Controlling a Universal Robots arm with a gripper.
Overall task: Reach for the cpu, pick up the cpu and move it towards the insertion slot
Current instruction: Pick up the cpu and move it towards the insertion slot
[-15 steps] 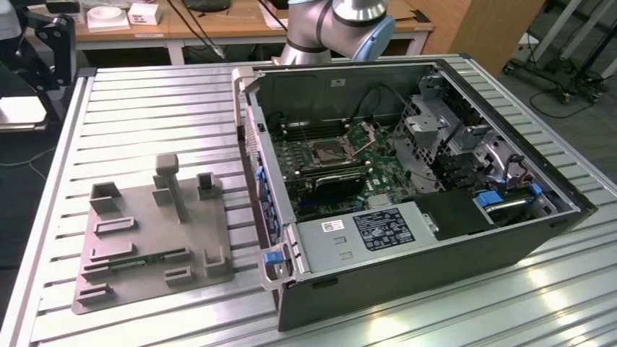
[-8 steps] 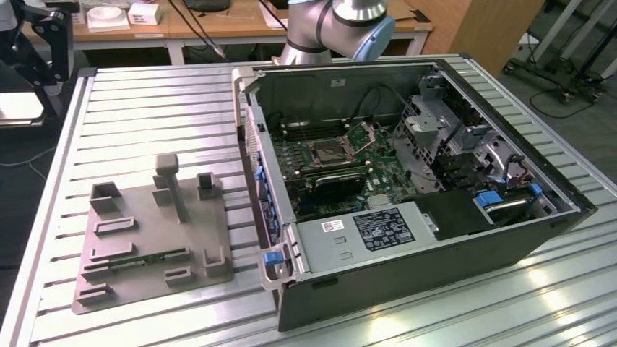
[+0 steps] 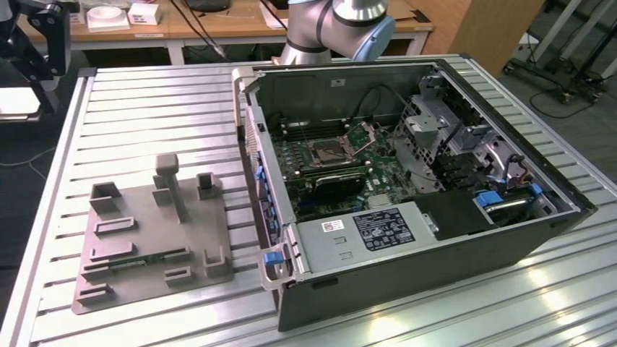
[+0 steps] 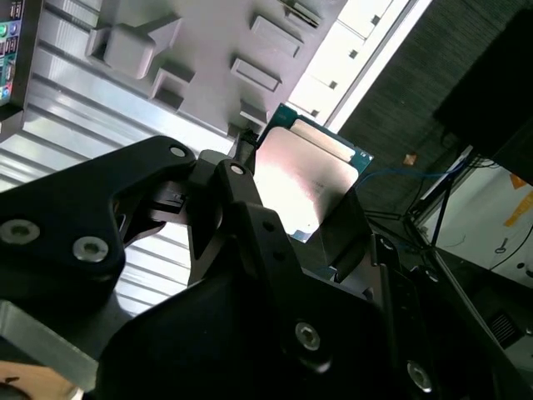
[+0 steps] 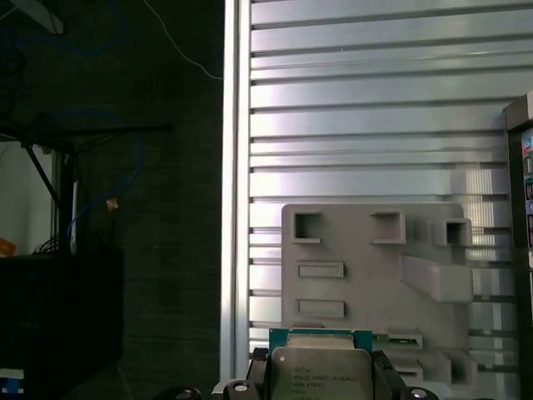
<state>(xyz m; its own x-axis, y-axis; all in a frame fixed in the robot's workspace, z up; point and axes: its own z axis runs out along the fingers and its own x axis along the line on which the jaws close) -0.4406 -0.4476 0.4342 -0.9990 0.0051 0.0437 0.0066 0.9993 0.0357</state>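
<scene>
In both wrist views my gripper is shut on the cpu, a flat square chip with a silvery top and a green-edged rim. Black fingers press on two opposite edges. The chip hangs in the air above the grey fixture tray, near the table's edge. The insertion slot is a square socket with a dark centre and a metal frame. It lies on the green board inside the open computer case, with its hinged bracket raised beside it.
The grey fixture tray with raised blocks lies on the ribbed metal table, on the exterior view's left of the case. A thin green stick lies in the tray. The arm's base stands behind the case. Desks and cables lie beyond the table.
</scene>
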